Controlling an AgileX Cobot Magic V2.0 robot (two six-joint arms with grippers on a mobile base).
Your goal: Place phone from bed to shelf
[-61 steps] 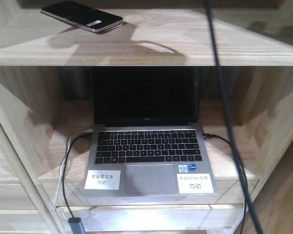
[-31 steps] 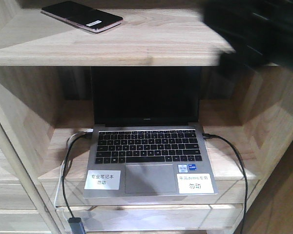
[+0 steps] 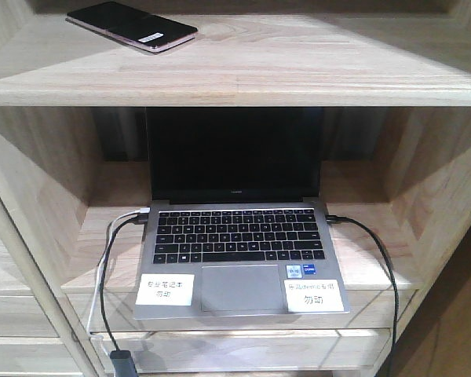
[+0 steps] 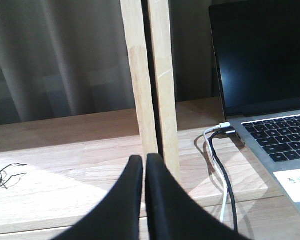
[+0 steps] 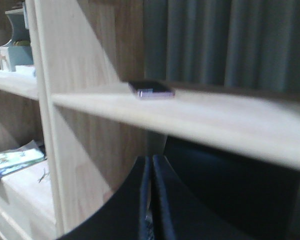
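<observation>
The phone (image 3: 132,25), a thin black slab with a white sticker and pinkish edges, lies flat on the upper board of the shelf (image 3: 243,75), at its left. The right wrist view shows the phone (image 5: 151,89) from the side on that board of the shelf (image 5: 205,117). My right gripper (image 5: 151,159) hangs below the board, shut with nothing between its fingers. My left gripper (image 4: 144,159) is shut and empty, low in front of an upright post of the shelf (image 4: 151,80). Neither gripper shows in the front view. The bed is out of view.
An open grey laptop (image 3: 242,236) sits in the compartment under the phone, cables (image 3: 106,275) plugged into both sides. The laptop (image 4: 270,100) and its cables (image 4: 220,165) are to the right of my left gripper. Papers (image 5: 12,160) lie on a lower board to the left.
The dark arm and its cable that crossed the right of the front view have withdrawn out of frame. The phone has stayed still on the upper board.
</observation>
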